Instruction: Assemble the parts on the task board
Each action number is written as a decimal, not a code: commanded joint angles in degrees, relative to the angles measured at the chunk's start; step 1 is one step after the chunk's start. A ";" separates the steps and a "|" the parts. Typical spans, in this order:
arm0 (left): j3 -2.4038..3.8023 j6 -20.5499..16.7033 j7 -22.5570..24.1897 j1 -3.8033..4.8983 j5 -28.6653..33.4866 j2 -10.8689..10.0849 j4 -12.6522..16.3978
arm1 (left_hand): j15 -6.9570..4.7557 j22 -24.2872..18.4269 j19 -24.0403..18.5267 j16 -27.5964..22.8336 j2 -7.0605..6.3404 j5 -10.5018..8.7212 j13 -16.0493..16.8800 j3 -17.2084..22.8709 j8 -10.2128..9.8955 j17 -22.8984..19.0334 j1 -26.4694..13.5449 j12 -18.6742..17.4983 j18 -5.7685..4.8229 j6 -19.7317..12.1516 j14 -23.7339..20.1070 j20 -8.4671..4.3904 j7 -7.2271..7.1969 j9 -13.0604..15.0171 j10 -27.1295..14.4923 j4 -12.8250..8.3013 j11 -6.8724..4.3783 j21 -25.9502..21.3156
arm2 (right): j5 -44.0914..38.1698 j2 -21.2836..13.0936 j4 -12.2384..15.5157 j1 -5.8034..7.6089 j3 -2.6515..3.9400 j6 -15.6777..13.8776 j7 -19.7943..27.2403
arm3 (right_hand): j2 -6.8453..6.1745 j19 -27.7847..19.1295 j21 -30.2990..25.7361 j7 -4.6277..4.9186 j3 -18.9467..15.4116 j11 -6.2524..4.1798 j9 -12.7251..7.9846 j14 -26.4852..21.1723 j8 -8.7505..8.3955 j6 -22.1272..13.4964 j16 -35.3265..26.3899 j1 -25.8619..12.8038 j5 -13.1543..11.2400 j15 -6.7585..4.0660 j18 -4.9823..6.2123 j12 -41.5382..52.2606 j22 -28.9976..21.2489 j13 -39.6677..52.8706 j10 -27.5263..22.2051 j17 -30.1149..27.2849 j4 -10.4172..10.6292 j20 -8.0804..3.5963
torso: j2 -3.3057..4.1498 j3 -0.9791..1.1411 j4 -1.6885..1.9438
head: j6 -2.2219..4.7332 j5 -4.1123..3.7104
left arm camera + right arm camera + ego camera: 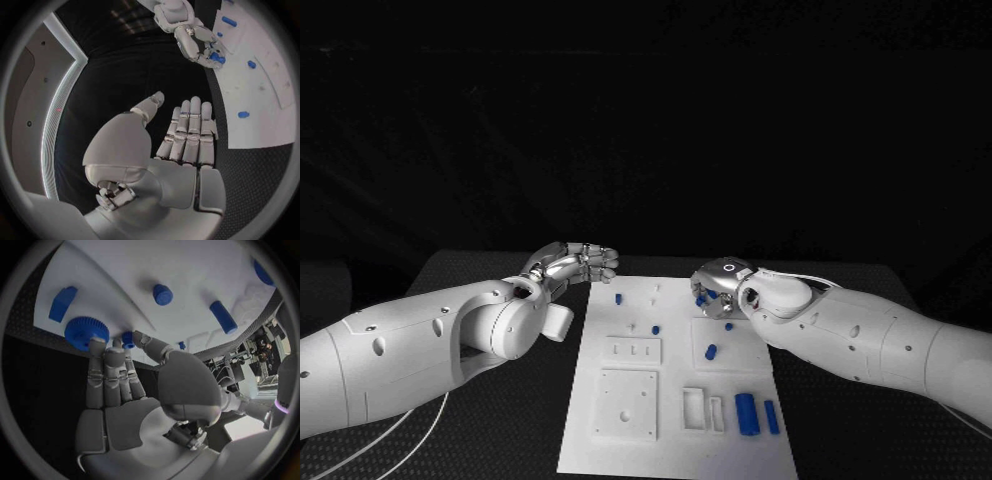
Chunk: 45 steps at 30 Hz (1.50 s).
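In the head view the left hand [574, 264] sits left of centre, over the black tabletop [473, 275] just off the far left corner of the task board [678, 385]. Its wrist view shows the fingers [187, 135] stretched out side by side with the thumb apart, and nothing in the palm. The white board runs down the middle of the frame to the bottom edge, with small blue parts scattered across it: one peg [711, 351] near its centre and two longer pieces [757, 414] standing side by side at the lower right. Right of centre, the right hand [720, 282] hangs at the board's far right corner. In its wrist view the fingertips [100, 347] reach a blue toothed wheel [86, 332] at the board's edge; whether they actually grip it cannot be told.
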 commanded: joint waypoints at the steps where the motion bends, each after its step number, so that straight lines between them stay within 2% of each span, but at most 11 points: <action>1: 0.06 0.92 0.50 0.09 -0.27 0.15 0.03 | 0.21 1.05 -0.02 -0.37 -0.13 -0.18 -0.08 0.15 -0.29 0.11 -0.59 -0.38 0.89 -0.16 0.00 0.17 0.42 -0.09 0.01 -0.34 0.36 -0.10 | -1.54 0.00 0.04 -0.32 -0.19 1.06 -0.22 | 1.24 0.59 0.91 -0.24 0.25 -0.44 0.30 -0.13 0.61 0.99 0.36 -0.09 -0.33 -0.73 2.63 0.34 1.45 0.46 1.29 -0.24 -0.55 -0.67 | 0.13 0.02 -0.05 | 0.15 0.02; 10: 0.06 0.91 0.39 0.09 -0.27 0.16 -0.06 | 0.21 1.06 -0.04 -0.44 -0.21 -0.21 -0.11 0.27 -0.37 0.17 -0.72 -0.49 0.91 -0.24 0.02 0.17 0.52 -0.10 -0.03 -0.52 0.44 -0.08 | -2.71 0.06 0.61 -0.32 -0.19 -0.32 -0.64 | 3.31 0.76 4.33 -1.48 0.65 -1.85 1.19 -0.17 2.01 4.37 1.74 -0.44 -0.34 -2.09 2.63 1.12 1.48 1.60 4.82 -0.49 -2.03 -1.05 | 0.30 0.01 0.04 | 0.29 -0.05; 20: 0.06 0.96 0.32 0.09 -0.27 0.12 -0.20 | 0.21 1.07 -0.05 -0.50 -0.26 -0.23 -0.13 0.36 -0.44 0.22 -0.86 -0.59 0.92 -0.33 0.03 0.18 0.62 -0.12 -0.08 -0.64 0.50 -0.06 | -4.03 -0.02 2.55 -0.12 -0.16 -4.24 -3.92 | 3.25 1.29 8.27 -1.90 0.52 -2.47 1.57 -0.52 2.24 5.71 2.24 -0.48 -0.32 -2.74 2.63 1.13 1.45 2.20 6.54 -0.88 -2.16 -1.68 | 0.30 0.01 -0.09 | 0.72 0.30; 22: 0.06 0.93 0.22 0.09 -0.27 0.19 -0.36 | 0.22 1.07 -0.05 -0.51 -0.27 -0.23 -0.14 0.38 -0.46 0.24 -0.88 -0.62 0.92 -0.35 0.03 0.18 0.63 -0.12 -0.10 -0.68 0.51 -0.06 | -4.30 -0.06 3.26 0.39 -0.15 -4.88 -4.65 | 3.12 1.27 8.59 -1.98 0.58 -2.54 1.62 -0.56 2.29 5.90 2.26 -0.44 -0.32 -2.81 2.63 1.13 1.45 2.26 6.73 -0.95 -2.19 -1.71 | 0.25 -0.02 -0.13 | 0.98 0.42; 25: 0.06 0.90 0.19 0.09 -0.27 0.29 -0.56 | 0.22 1.08 -0.06 -0.55 -0.28 -0.24 -0.16 0.43 -0.49 0.26 -0.96 -0.68 0.92 -0.40 0.03 0.19 0.66 -0.13 -0.15 -0.73 0.53 -0.05 | -4.97 0.31 4.11 1.13 -0.12 -6.60 -6.29 | 2.89 1.17 9.02 -2.06 0.69 -2.60 1.65 -0.57 2.28 6.09 2.33 -0.41 -0.32 -2.87 2.63 1.06 1.41 2.33 6.92 -1.05 -2.18 -1.73 | 0.30 -0.12 0.02 | 1.39 0.11; 28: 0.06 0.69 0.15 0.10 -0.27 0.16 -0.68 | 0.23 1.08 -0.06 -0.56 -0.29 -0.24 -0.17 0.45 -0.51 0.28 -1.01 -0.71 0.92 -0.41 0.03 0.19 0.66 -0.13 -0.16 -0.76 0.53 -0.05 | -7.28 1.56 4.38 1.56 -0.11 -9.58 -8.31 | 2.73 1.06 9.32 -2.11 0.86 -2.64 1.66 -0.58 2.26 6.24 2.38 -0.38 -0.32 -2.90 2.63 0.99 1.38 2.39 7.07 -1.14 -2.15 -1.74 | 0.38 0.04 -0.12 | 1.81 0.55; 30: 0.06 0.71 0.15 0.10 -0.27 0.33 -1.02 | 0.23 1.08 -0.07 -0.59 -0.32 -0.25 -0.18 0.49 -0.55 0.30 -1.11 -0.76 0.92 -0.47 0.03 0.20 0.69 -0.14 -0.20 -0.79 0.56 -0.04 | -7.53 2.27 4.46 1.60 -0.11 -9.74 -9.08 | 2.04 0.74 9.61 -2.21 1.73 -2.73 1.68 -0.66 2.25 6.57 2.40 -0.13 -0.32 -2.98 2.63 0.91 1.32 2.48 7.35 -1.30 -2.00 -1.74 | 0.45 0.12 -0.21 | 1.95 0.81; 32: 0.06 0.80 0.20 0.10 -0.27 0.48 -1.14 | 0.24 1.08 -0.07 -0.62 -0.35 -0.25 -0.19 0.51 -0.57 0.31 -1.16 -0.79 0.92 -0.50 0.03 0.20 0.71 -0.14 -0.22 -0.82 0.56 -0.04 | -7.98 2.90 4.39 1.61 -0.11 -9.64 -9.48 | 1.62 0.58 9.89 -2.29 2.35 -2.77 1.69 -0.70 2.21 6.82 2.42 -0.26 -0.32 -3.02 2.63 0.83 1.27 2.57 7.60 -1.48 -1.81 -1.68 | 0.47 0.10 -0.10 | 2.09 0.75; 35: 0.06 0.83 0.22 0.11 -0.27 0.56 -1.15 | 0.24 1.09 -0.09 -0.66 -0.37 -0.26 -0.21 0.57 -0.61 0.34 -1.23 -0.87 0.92 -0.55 0.01 0.21 0.71 -0.15 -0.28 -0.88 0.54 -0.03 | -9.34 3.92 4.02 1.65 -0.11 -9.79 -10.34 | 1.51 0.50 10.01 -2.30 2.59 -2.77 1.69 -0.71 2.16 6.87 2.43 -0.31 -0.32 -3.03 2.63 0.75 1.26 2.60 7.65 -1.56 -1.81 -1.67 | 0.53 0.00 0.18 | 2.24 0.72; 43: 0.08 0.90 0.20 0.13 -0.27 1.23 -1.47 | 0.26 1.09 -0.14 -0.75 -0.35 -0.26 -0.24 0.70 -0.66 0.38 -1.35 -0.97 0.91 -0.61 -0.02 0.22 0.69 -0.15 -0.35 -0.99 0.53 -0.03 | -10.11 5.98 2.54 1.68 -0.10 -9.78 -11.23 | 1.30 0.35 10.20 -2.31 3.03 -2.74 1.67 -0.73 2.05 6.94 2.44 -0.38 -0.32 -3.00 2.63 0.56 1.22 2.63 7.69 -1.72 -1.76 -1.62 | 0.64 -0.08 0.13 | 2.39 0.99; 45: 0.09 1.01 0.19 0.22 -0.27 1.62 -1.77 | 0.27 1.09 -0.14 -0.76 -0.35 -0.26 -0.24 0.71 -0.66 0.39 -1.37 -0.98 0.91 -0.61 -0.03 0.23 0.69 -0.15 -0.34 -1.00 0.53 -0.03 | -10.10 6.40 2.21 1.68 -0.10 -9.93 -11.23 | 1.27 0.32 10.23 -2.31 3.10 -2.74 1.67 -0.74 2.03 6.94 2.44 -0.39 -0.32 -2.99 2.63 0.53 1.22 2.64 7.69 -1.75 -1.76 -1.62 | 0.69 -0.10 0.25 | 2.39 0.93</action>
